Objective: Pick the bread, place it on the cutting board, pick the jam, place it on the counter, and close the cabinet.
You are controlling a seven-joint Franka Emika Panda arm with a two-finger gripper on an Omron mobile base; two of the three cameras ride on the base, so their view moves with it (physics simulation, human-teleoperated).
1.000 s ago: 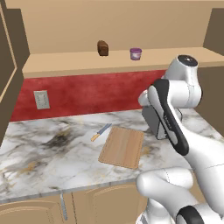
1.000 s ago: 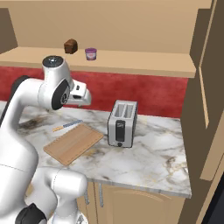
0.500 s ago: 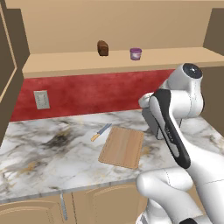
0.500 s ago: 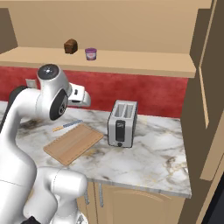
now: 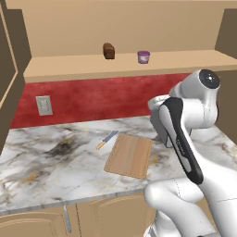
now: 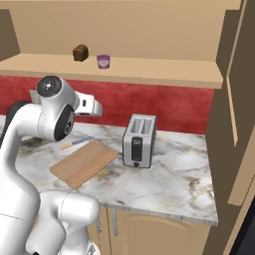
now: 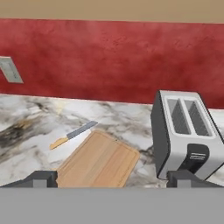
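The bread [image 5: 109, 50] [image 6: 80, 52], a small dark loaf, stands on the open cabinet's shelf [image 5: 115, 67]. The purple jam [image 5: 144, 57] [image 6: 103, 61] sits just to its right. On the counter [image 5: 41, 162] [image 6: 169, 174] below lies the cutting board [image 5: 129, 155] [image 6: 83, 162] [image 7: 98, 162], bare. My gripper [image 7: 114, 179] is open, nothing between its fingertips [image 7: 41, 178], and it hangs above the board's near edge, well below the shelf. It faces the red back wall. The hand [image 6: 91, 106] juts right from the arm.
A silver toaster [image 6: 139, 140] [image 7: 186, 133] stands right of the board. A knife with an orange handle [image 5: 107, 139] [image 7: 73, 134] lies behind the board. A wall outlet [image 5: 44, 105] is on the red backsplash. The cabinet door [image 6: 239, 99] stands open at the right.
The arm's upper joints have shifted slightly sideways and down, and the hand has barely moved. The gripper stays open. Bread, jam and board have not moved.
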